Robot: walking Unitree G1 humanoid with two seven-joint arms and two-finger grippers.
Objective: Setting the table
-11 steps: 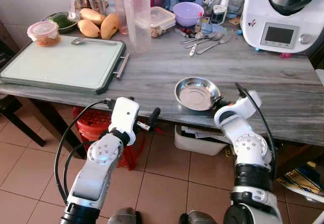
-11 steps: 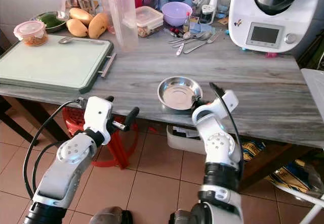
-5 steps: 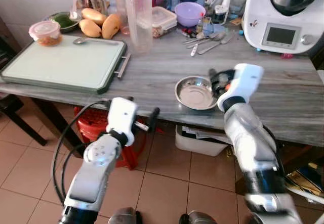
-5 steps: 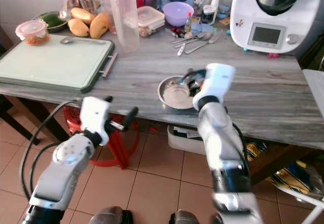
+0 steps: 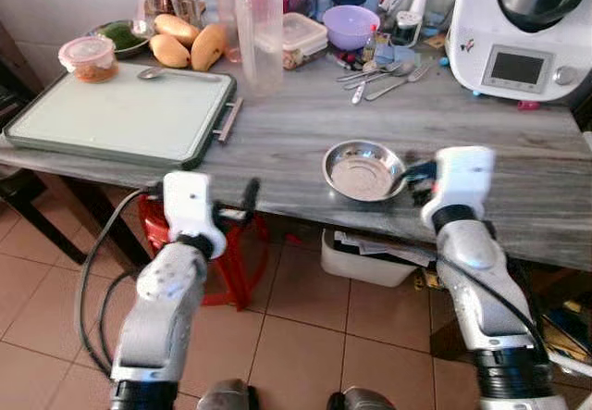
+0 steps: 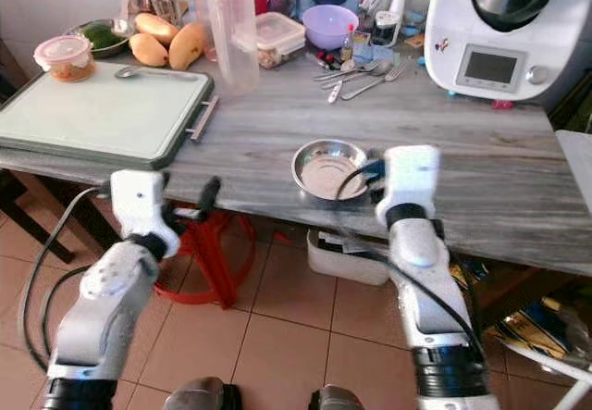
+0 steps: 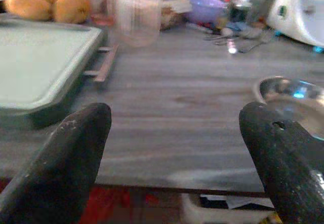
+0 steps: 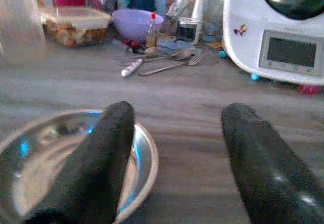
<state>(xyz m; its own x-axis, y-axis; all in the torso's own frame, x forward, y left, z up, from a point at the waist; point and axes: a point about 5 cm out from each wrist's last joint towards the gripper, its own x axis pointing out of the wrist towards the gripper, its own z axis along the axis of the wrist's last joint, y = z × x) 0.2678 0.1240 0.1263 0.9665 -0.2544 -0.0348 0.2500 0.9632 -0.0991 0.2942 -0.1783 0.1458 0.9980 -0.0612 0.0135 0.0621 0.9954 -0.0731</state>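
A shallow steel bowl (image 5: 363, 170) sits near the front edge of the grey wooden table (image 5: 296, 137). My right gripper (image 8: 178, 110) is open at the bowl's right side. One of its fingers (image 8: 109, 148) hangs over the bowl's rim (image 8: 147, 158); the other is over bare tabletop. My left gripper (image 7: 174, 114) is open and holds nothing, level with the table's front edge, left of the bowl (image 7: 293, 95). Loose spoons and a fork (image 5: 384, 68) lie at the back. One spoon (image 5: 157, 72) rests on the green tray (image 5: 111, 118).
A white kitchen appliance (image 5: 518, 31) stands at the back right. A purple bowl (image 5: 350, 26), a clear bottle (image 5: 257, 31), food tubs and mangoes (image 5: 190, 44) crowd the back. Under the table are a red stool (image 5: 231, 253) and a white box (image 5: 370, 257).
My right gripper rose from the table's edge, swung over the table, and now sits at the bowl's right rim. The left arm has swung to the left.
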